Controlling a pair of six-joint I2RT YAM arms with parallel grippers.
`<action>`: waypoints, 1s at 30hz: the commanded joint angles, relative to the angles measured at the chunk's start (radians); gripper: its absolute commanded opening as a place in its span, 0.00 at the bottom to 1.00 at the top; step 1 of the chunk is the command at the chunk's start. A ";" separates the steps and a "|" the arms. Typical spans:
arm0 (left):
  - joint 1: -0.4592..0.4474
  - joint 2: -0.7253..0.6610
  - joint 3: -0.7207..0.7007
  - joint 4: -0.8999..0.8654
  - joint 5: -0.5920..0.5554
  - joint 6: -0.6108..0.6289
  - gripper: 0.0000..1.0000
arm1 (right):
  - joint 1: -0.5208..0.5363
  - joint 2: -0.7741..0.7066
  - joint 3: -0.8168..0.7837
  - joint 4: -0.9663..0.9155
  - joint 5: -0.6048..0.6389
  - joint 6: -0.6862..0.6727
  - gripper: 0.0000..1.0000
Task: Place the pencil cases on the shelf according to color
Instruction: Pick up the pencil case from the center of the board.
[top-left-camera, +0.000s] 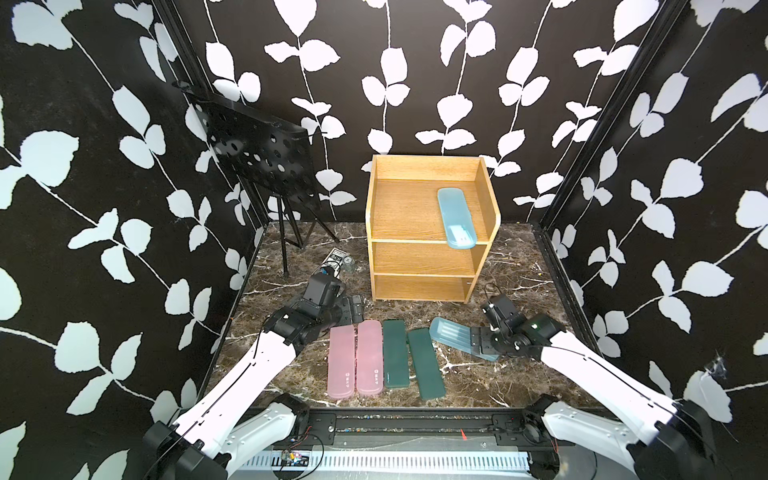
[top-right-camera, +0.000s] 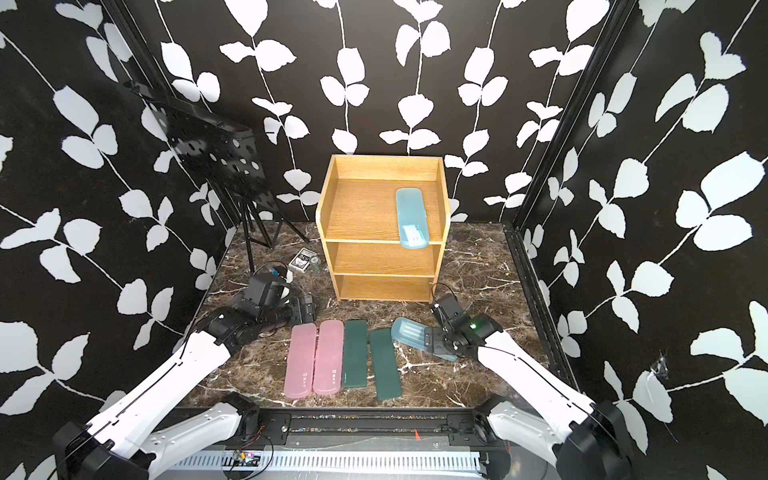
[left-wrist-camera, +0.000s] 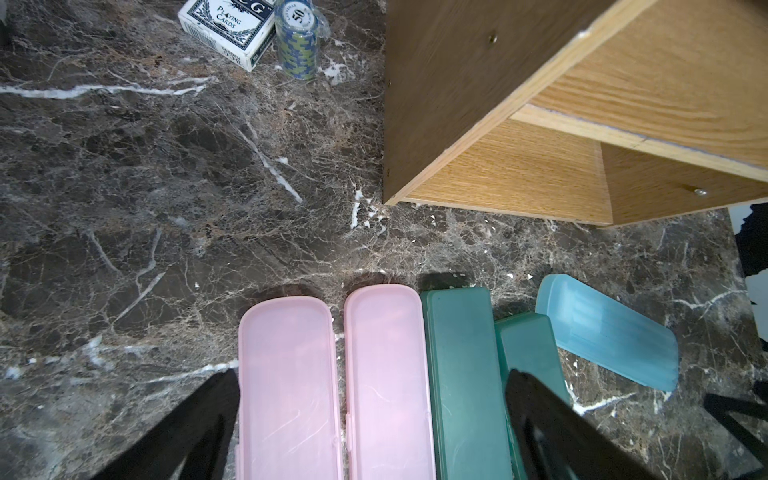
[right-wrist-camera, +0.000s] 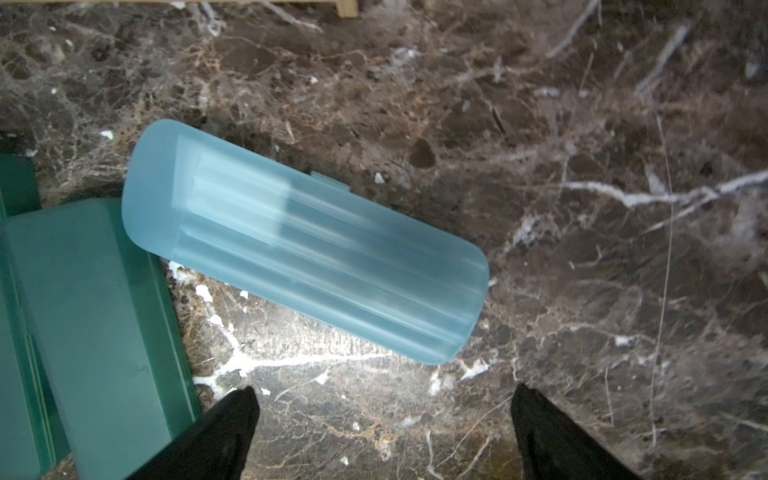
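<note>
The wooden shelf stands at the back, with a light blue pencil case on its top tier, overhanging the front edge. On the marble lie two pink cases, two dark green cases and another blue case, whose end meets a green case's corner. My right gripper is open just in front of that blue case, with only marble between its fingers. My left gripper is open above the pink cases' far ends, holding nothing.
A black perforated stand on a tripod fills the back left. A playing-card box and a stack of poker chips lie left of the shelf. Patterned walls close in both sides.
</note>
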 joint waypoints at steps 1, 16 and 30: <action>-0.004 -0.020 -0.014 -0.017 -0.019 -0.010 0.99 | 0.021 0.107 0.075 0.010 0.038 -0.224 0.99; -0.004 0.007 -0.024 0.003 -0.031 -0.023 0.99 | 0.055 0.377 0.128 0.161 -0.038 -0.418 0.99; -0.004 0.024 -0.026 0.021 -0.023 -0.013 0.99 | 0.055 0.539 0.161 0.174 -0.052 -0.340 0.98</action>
